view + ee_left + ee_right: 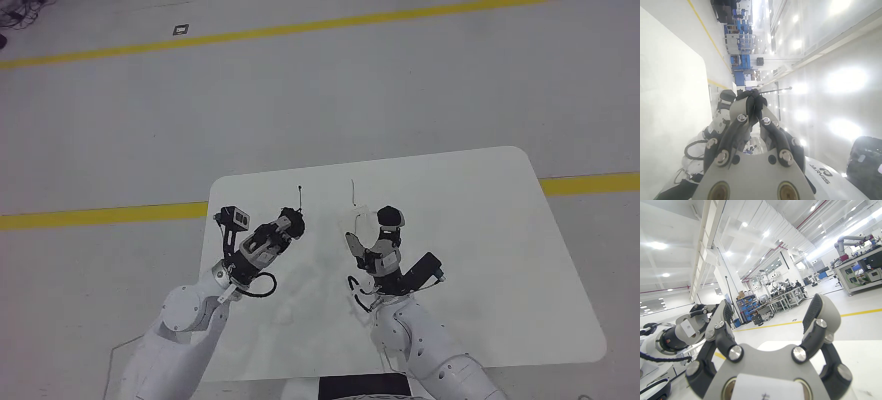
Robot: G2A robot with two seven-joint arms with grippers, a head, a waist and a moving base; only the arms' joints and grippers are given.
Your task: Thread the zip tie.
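Note:
My left gripper (pixel 292 222) is shut on a black zip tie (pixel 300 198) over the left part of the white table (pixel 500 230). In the left wrist view the fingers (pixel 761 106) pinch the tie's bunched end, and its thin strap (pixel 776 90) sticks out past the tips into the air. My right gripper (pixel 372 238) hangs above the table's middle, to the right of the left one and a short gap away. It is open, with nothing between its ribbed pads (pixel 811 311). The left gripper (pixel 696 321) sits beside it.
A thin pale strip (pixel 353 193) lies on the table just beyond the right gripper; I cannot tell what it is. The table's right half is bare. A yellow floor line (pixel 100 215) runs past the table's far side. Workbenches (pixel 857 275) stand far off.

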